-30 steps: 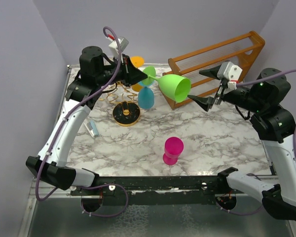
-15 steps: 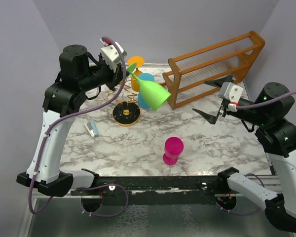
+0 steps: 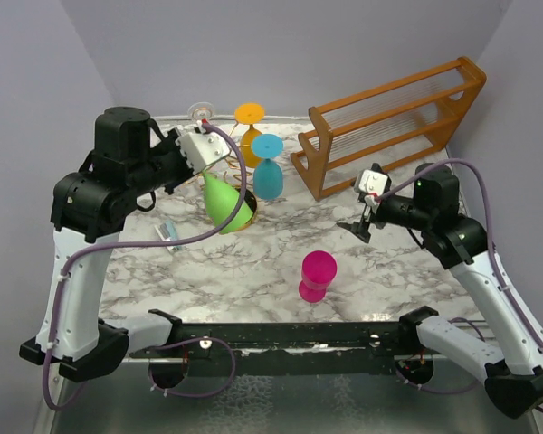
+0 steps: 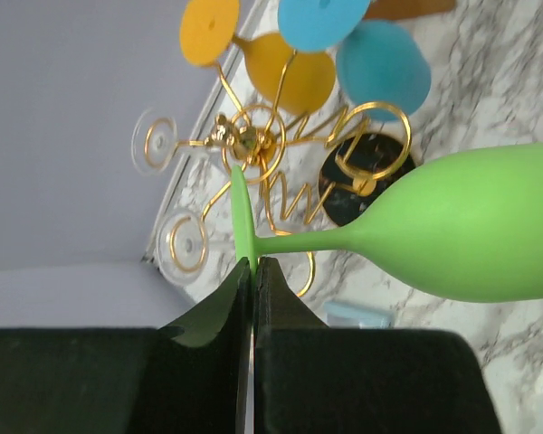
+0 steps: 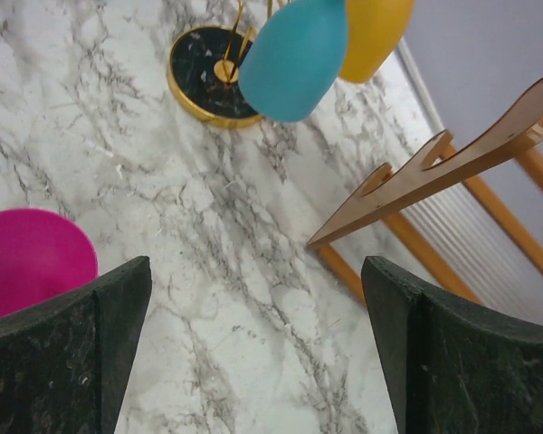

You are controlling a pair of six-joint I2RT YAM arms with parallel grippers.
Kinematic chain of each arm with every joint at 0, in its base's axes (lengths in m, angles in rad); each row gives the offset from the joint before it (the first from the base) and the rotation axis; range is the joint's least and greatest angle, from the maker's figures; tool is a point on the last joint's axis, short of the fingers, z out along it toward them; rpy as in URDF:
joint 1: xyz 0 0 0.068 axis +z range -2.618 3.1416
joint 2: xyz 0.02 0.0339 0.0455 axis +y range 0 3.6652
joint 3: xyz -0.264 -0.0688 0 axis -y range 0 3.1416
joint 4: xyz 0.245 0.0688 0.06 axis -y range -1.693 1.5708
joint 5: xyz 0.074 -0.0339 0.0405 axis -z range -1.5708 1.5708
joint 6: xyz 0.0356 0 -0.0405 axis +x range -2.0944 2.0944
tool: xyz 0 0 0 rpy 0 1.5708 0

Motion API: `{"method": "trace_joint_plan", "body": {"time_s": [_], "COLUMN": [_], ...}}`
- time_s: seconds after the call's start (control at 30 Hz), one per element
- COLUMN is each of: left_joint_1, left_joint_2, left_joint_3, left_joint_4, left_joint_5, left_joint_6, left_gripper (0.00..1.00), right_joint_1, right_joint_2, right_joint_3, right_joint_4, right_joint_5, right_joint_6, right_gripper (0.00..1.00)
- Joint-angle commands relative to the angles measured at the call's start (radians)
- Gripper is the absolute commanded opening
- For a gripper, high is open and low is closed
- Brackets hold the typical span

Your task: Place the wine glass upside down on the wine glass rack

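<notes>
left gripper (image 4: 253,271), clamped on the green wine glass (image 3: 227,204) foot, has swung it bowl-down beside the wine glass rack (image 4: 253,145), near side; right gripper (image 3: 364,221) backed off open, so hanging comes next.

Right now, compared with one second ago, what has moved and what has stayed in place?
The left gripper, shut on the foot of the green wine glass, swung it from lying sideways to nearly mouth-down at the gold wine glass rack. The right gripper, open, drew back from it. The pink glass, blue glass, orange glass and wooden rack stayed put.
</notes>
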Motion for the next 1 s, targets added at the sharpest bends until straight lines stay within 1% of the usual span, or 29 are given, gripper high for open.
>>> {"method": "trace_joint_plan", "body": {"time_s": [0.0,0.17,0.37,0.53,0.63,0.7,0.77,0.97], "left_joint_1": [0.003,0.003,0.006,0.006,0.004,0.001,-0.004,-0.017], "left_joint_2": [-0.047,-0.091,-0.106,-0.095,-0.09,-0.089,-0.089,-0.087], "left_joint_3": [-0.041,-0.103,-0.168,-0.245,-0.294,-0.32,-0.336,-0.362], "left_joint_4": [-0.1,-0.094,-0.058,0.028,0.109,0.161,0.207,0.324], "left_joint_5": [-0.188,-0.309,-0.486,-0.634,-0.731,-0.749,-0.736,-0.624], "left_joint_6": [0.133,0.131,0.166,0.212,0.242,0.26,0.268,0.241], "left_gripper": [0.0,0.0,0.0,0.0,0.0,0.0,0.0,0.0], "right_joint_1": [-0.005,-0.007,-0.021,-0.043,-0.056,-0.06,-0.063,-0.066], "right_joint_2": [-0.025,-0.04,-0.055,-0.073,-0.08,-0.08,-0.079,-0.076], "right_joint_3": [-0.102,-0.18,-0.223,-0.237,-0.248,-0.254,-0.254,-0.264], "right_joint_4": [0.119,0.177,0.201,0.208,0.215,0.218,0.219,0.228], "right_joint_5": [0.009,0.027,0.045,0.026,0.014,0.008,0.002,0.003], "right_joint_6": [0.023,0.05,0.061,0.073,0.079,0.082,0.082,0.085], "right_gripper": [0.98,0.98,0.98,0.98,0.98,0.98,0.98,0.98]}}
